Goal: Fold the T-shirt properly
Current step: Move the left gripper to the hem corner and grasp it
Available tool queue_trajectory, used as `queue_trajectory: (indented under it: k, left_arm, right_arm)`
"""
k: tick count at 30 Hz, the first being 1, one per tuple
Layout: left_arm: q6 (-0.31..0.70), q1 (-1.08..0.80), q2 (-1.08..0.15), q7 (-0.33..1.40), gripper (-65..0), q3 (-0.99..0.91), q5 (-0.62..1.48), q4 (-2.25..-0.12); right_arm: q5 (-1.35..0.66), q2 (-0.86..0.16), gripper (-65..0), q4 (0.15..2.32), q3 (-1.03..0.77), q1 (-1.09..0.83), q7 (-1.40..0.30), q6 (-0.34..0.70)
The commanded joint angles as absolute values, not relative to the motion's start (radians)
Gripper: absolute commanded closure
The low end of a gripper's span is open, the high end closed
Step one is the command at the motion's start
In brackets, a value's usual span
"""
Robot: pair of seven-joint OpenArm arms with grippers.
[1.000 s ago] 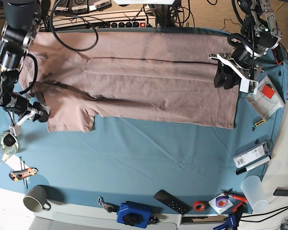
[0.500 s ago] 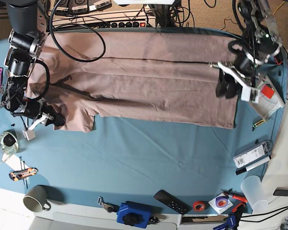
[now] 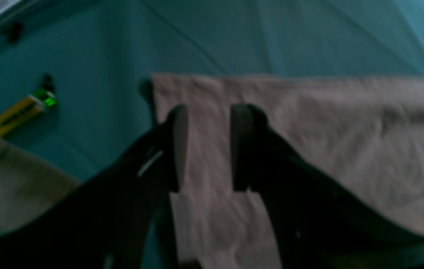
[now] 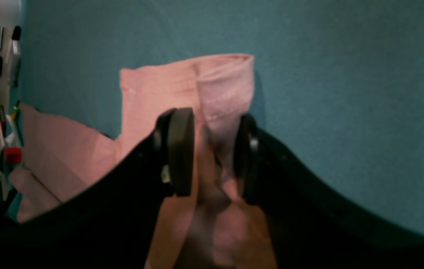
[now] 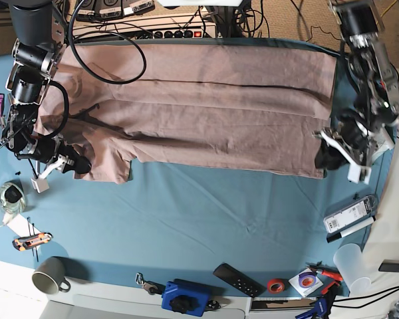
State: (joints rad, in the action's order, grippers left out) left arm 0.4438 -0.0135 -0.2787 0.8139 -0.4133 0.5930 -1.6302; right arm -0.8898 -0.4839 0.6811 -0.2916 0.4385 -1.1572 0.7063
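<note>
The mauve-brown T-shirt (image 5: 199, 106) lies flat along the far half of the teal tablecloth (image 5: 186, 219), its sleeve at the near left. In the base view my left gripper (image 5: 324, 159) hangs at the shirt's near right corner. The left wrist view shows this gripper (image 3: 208, 149) open, with the T-shirt's (image 3: 309, 149) corner under the gap. My right gripper (image 5: 80, 166) is at the sleeve's near edge. Seen from the right wrist, the gripper (image 4: 213, 149) is open and straddles a raised fold of the T-shirt's (image 4: 152, 93) sleeve.
A yellow-green lighter (image 5: 358, 171) and a white device (image 5: 349, 216) lie by the right edge. Along the front are a mug (image 5: 50, 276), a blue box (image 5: 183, 297), a remote (image 5: 238, 279), red tape (image 5: 274, 286) and a white cup (image 5: 352, 262). Cables crowd the back.
My left gripper has moved from the middle of the shirt's right edge toward me to its near corner. My right gripper slid right onto the sleeve, then held still.
</note>
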Motion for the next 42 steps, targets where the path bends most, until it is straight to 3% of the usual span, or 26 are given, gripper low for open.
queue_trajectory:
  k: [1, 8, 14, 27, 37, 42]
  left_arm:
    - [0.448, 0.024, -0.295, 0.807, -20.5, -0.41, 0.609, -1.615]
    - [0.484, 0.158, -0.297, 0.82, -20.5, -0.312, 0.548, -1.381]
    - [0.388, 0.2, -0.297, 0.823, -20.5, -0.277, 0.45, -1.293]
    - [0.323, 0.199, -0.303, 0.868, -20.5, -0.278, 0.261, -1.275]
    - [0.175, 0.2, -0.319, 0.901, -20.5, -0.278, 0.189, -1.275]
    - [0.244, 0.199, -0.315, 0.978, -20.4, -0.278, 0.293, -1.275]
  right_arm:
    - [-0.849, -0.496, -19.0, 0.686, -0.289, 0.446, -1.197, 0.698]
    - [-0.849, -0.496, -19.0, 0.686, -0.289, 0.446, -1.203, 0.698]
    - [-0.849, -0.496, -19.0, 0.686, -0.289, 0.446, -1.214, 0.698]
    - [-0.849, -0.496, -19.0, 0.686, -0.289, 0.446, -1.213, 0.698]
    - [-0.849, -0.496, -19.0, 0.686, -0.29, 0.446, -1.211, 0.698]
    - [-0.849, -0.496, -19.0, 0.686, -0.29, 0.446, -1.211, 0.698]
